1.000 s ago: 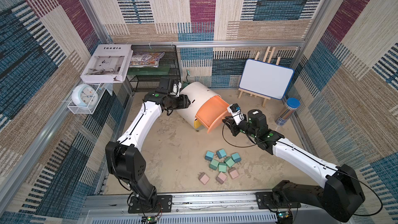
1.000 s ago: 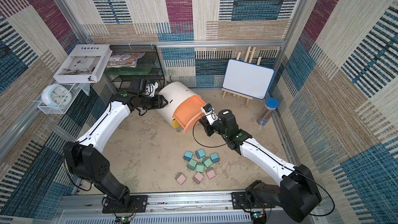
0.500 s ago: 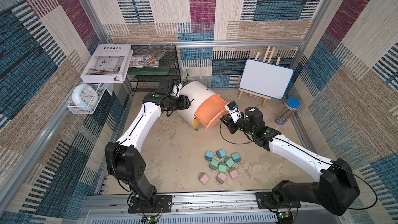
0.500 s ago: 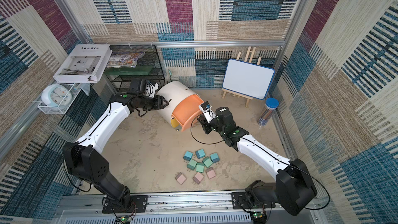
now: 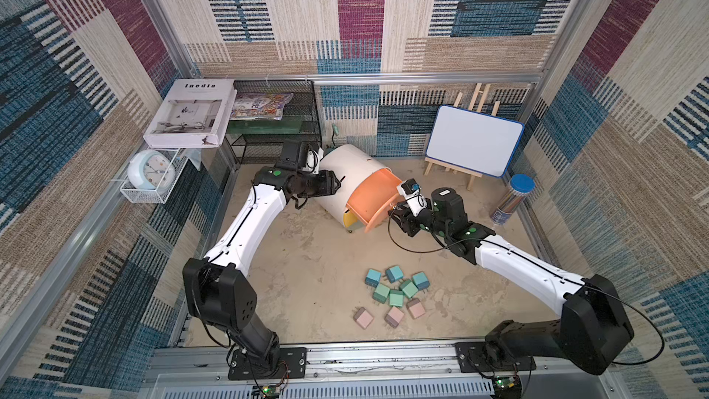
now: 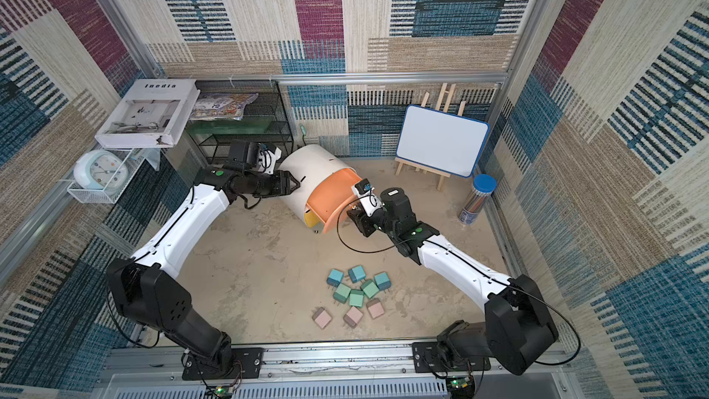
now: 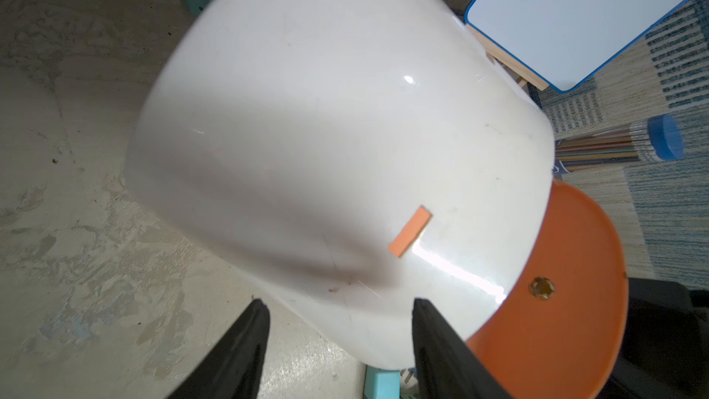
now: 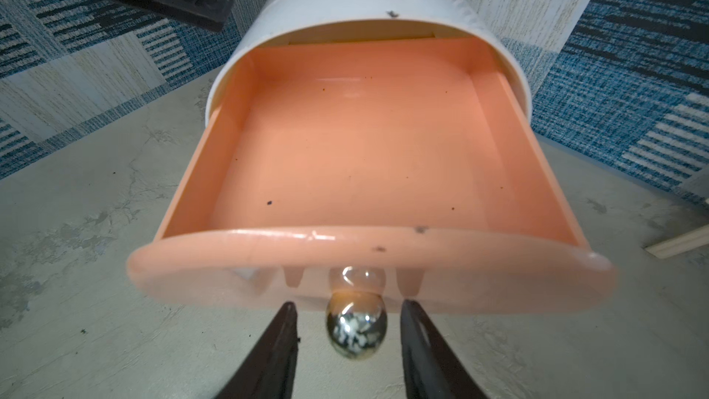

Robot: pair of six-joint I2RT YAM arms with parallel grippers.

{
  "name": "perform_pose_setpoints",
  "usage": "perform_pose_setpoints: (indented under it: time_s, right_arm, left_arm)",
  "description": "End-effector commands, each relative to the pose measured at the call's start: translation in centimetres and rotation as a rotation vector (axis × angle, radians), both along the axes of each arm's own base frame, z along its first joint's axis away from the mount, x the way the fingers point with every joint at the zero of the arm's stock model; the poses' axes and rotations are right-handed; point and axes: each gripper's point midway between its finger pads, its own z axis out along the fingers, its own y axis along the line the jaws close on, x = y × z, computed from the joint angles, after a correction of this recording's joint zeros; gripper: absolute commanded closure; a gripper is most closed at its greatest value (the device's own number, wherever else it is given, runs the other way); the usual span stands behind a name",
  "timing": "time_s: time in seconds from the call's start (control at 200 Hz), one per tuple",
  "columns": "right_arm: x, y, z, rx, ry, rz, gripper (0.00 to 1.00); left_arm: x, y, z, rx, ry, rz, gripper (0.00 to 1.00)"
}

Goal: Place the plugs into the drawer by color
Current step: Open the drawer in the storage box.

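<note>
The drawer cabinet (image 5: 355,170) (image 6: 312,166) is white, and its peach top drawer (image 5: 374,197) (image 8: 356,140) stands pulled out and empty. My right gripper (image 8: 348,304) (image 5: 393,214) is open, one finger on each side of the drawer's metal knob (image 8: 355,332), with a gap on both sides. My left gripper (image 7: 337,301) (image 5: 337,186) is open, its fingertips against the cabinet's white side wall. The plugs lie in a loose cluster on the floor in front: light blue (image 5: 394,273), mint green (image 5: 396,298) and dusty pink (image 5: 394,316).
A whiteboard on a wooden easel (image 5: 474,145) and a pencil tube with a blue lid (image 5: 512,201) stand at the back right. A black wire shelf (image 5: 276,124), a book (image 5: 190,113) and a clock (image 5: 151,170) are at the back left. A yellow drawer front (image 5: 351,219) shows under the peach one.
My right arm has edged a little toward the cabinet, and its jaws have parted from the knob. The left arm has stayed in place.
</note>
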Motion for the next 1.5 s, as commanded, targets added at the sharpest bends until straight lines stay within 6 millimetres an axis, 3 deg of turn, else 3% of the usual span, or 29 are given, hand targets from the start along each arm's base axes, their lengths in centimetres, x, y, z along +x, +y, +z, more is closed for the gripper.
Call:
perform_pose_setpoints:
  time_s: [0.0,0.215,0.381,0.601,0.751,0.982,1.192,1.382,1.497]
  right_arm:
    - [-0.5,-0.1,1.0,0.019,-0.007,0.005,0.45]
    - [-1.2,-1.3,4.8,0.083,-0.038,-0.049,0.35]
    - [-0.8,-1.9,7.1,0.145,-0.065,-0.090,0.28]
    - [3.8,-0.5,9.1,0.155,-0.001,-0.082,0.25]
    - [3.6,-0.9,9.9,0.160,-0.016,-0.082,0.23]
    - [1.8,-3.9,6.8,0.095,0.041,-0.181,0.23]
    - [-1.3,-6.4,3.7,0.079,0.110,-0.246,0.23]
    - [-4.7,-6.6,-0.3,0.102,0.257,-0.235,0.24]
    - [-6.6,-5.4,-3.7,0.098,0.346,-0.237,0.25]
  left_arm:
    - [-0.2,0.0,0.9,-0.011,-0.028,0.004,0.36]
    - [-2.1,0.7,1.8,-0.018,-0.022,0.026,0.35]
    - [-3.5,2.2,0.3,0.030,-0.006,0.074,0.32]
    - [-2.1,1.6,-1.0,-0.012,0.024,0.094,0.32]
    - [-0.5,1.1,-1.7,-0.008,0.045,0.089,0.33]
    - [2.2,1.2,-3.1,-0.023,0.079,0.111,0.34]
    - [4.1,1.0,-3.2,-0.042,0.090,0.123,0.35]
    - [4.7,2.0,-3.1,-0.043,0.091,0.145,0.35]
    - [4.0,2.1,-2.5,-0.042,0.078,0.138,0.35]
